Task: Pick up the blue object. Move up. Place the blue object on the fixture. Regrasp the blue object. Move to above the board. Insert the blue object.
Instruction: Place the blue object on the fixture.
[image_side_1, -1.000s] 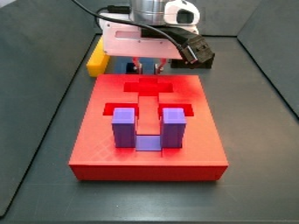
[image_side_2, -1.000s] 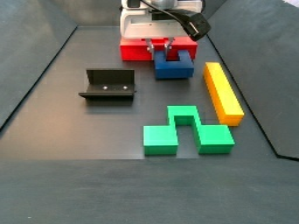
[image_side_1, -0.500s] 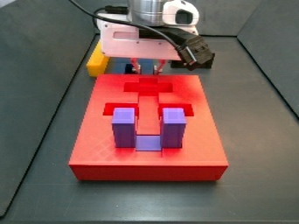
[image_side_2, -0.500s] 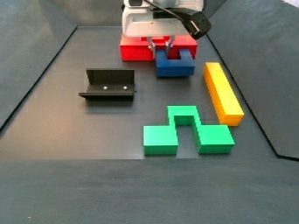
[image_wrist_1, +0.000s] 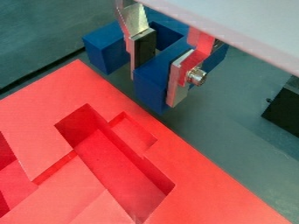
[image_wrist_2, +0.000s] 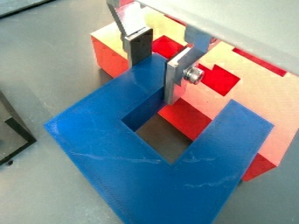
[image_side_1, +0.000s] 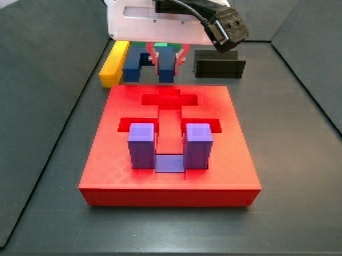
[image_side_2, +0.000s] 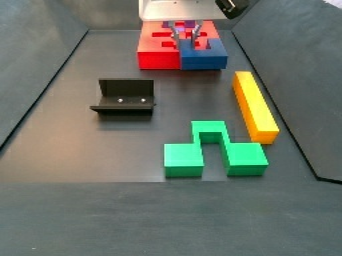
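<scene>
The blue object is a dark-blue U-shaped block hanging in my gripper just behind the far edge of the red board. In both wrist views the silver fingers are shut on one prong of the blue object, which also fills the near part of a wrist view. In a side view the gripper holds the blue object beside the board. The black fixture stands apart on the floor; it also shows in a side view.
A purple U-shaped block stands in a slot at the board's near end. A yellow bar and a green notched block lie on the dark floor. The board's cross-shaped slot is open.
My gripper has risen with the blue object in it, lifting it off the floor behind the board. The fixture, partly hidden before in one side view, now shows more clearly.
</scene>
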